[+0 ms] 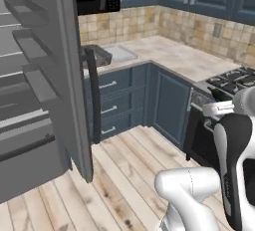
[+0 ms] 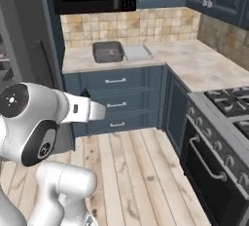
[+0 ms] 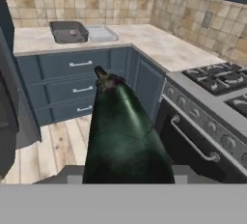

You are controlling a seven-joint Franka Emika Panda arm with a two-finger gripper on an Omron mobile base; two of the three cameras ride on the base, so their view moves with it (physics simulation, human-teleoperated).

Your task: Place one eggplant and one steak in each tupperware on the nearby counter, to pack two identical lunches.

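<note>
Dark green and glossy, a long tapering eggplant (image 3: 123, 136) juts forward from the robot's claw (image 3: 126, 177) in the hand view, its stubby stem end pointing away; the claw is pinching the vegetable's thick base, though the finger tips themselves are hidden behind it. Well ahead of the claw and slightly to its left, on the beige, faintly veined stone counter (image 3: 159, 44), sit the two containers side by side and just touching: a dark grey deep tub with rounded corners (image 3: 69, 31) and, to its right, a pale grey shallower tray (image 3: 100, 33). A small reddish item lies inside the tub (too small to identify). Blue-grey drawer fronts with silver bar handles (image 3: 81, 89) stand below them. To the claw's right runs a black gas range with a silver oven handle (image 3: 202, 121). From the right base camera, the same tub (image 2: 108, 52) and tray (image 2: 136, 51) rest near the tiled backsplash, beyond the white arm (image 2: 34, 120). From the left base camera, an open grey refrigerator door (image 1: 55, 75) partly screens the tub (image 1: 98, 56).
</note>
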